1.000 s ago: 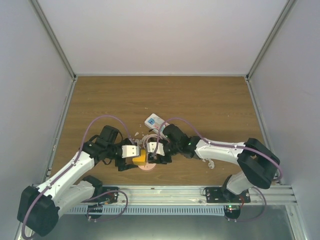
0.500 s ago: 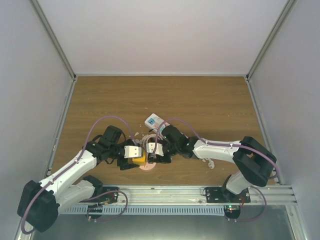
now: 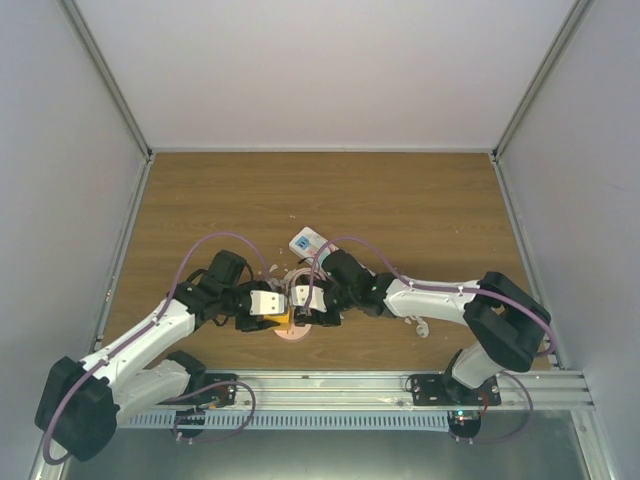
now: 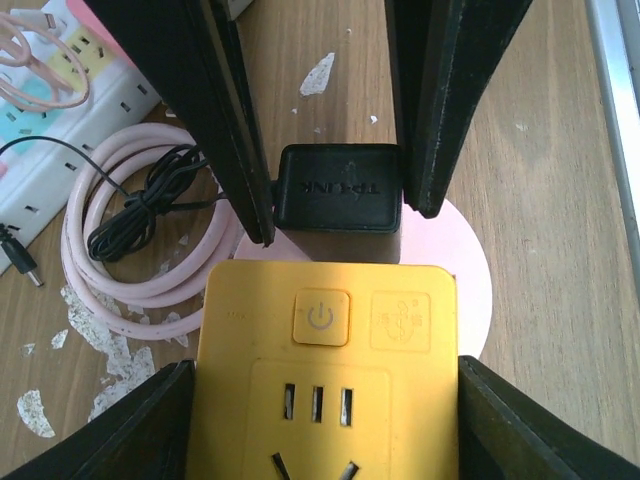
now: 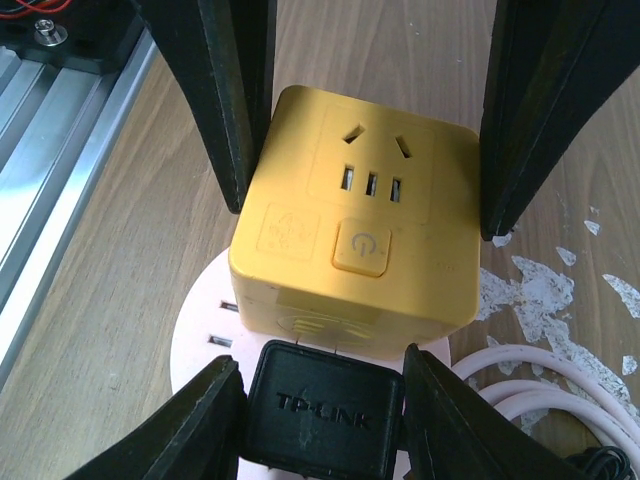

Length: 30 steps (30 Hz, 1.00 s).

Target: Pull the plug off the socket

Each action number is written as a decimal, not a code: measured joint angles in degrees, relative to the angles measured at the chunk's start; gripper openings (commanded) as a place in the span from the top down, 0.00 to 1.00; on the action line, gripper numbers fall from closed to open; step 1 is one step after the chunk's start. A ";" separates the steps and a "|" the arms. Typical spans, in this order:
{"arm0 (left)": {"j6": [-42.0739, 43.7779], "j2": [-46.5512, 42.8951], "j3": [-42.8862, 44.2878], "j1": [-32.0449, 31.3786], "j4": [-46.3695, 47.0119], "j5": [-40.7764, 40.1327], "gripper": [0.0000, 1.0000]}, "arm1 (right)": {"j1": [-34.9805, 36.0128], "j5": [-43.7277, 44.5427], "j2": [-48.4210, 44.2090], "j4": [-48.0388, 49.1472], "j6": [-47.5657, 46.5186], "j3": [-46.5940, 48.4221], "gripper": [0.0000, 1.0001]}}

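Clenching the left pincer (image 4: pixel 323 380) on the yellow socket (image 5: pixel 360 230) — squeezing both its sides. Grasping with the right pincer (image 5: pixel 320 372) the black plug (image 4: pixel 340 188) — sitting pushed into the socket's side, over a pink disc (image 4: pixel 452 262) on the counter (image 4: pixel 545 200).

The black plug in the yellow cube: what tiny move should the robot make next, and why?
Probably the right pincer should draw the black plug straight out while the left pincer steadies the yellow socket cube. The plug sits in the cube's side, the right fingers press its two flanks, and the left fingers bracket the cube.
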 measured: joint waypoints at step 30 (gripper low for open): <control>0.79 0.11 1.14 3.58 -2.95 3.63 0.56 | -0.04 -0.85 2.25 -1.73 -0.74 2.93 0.42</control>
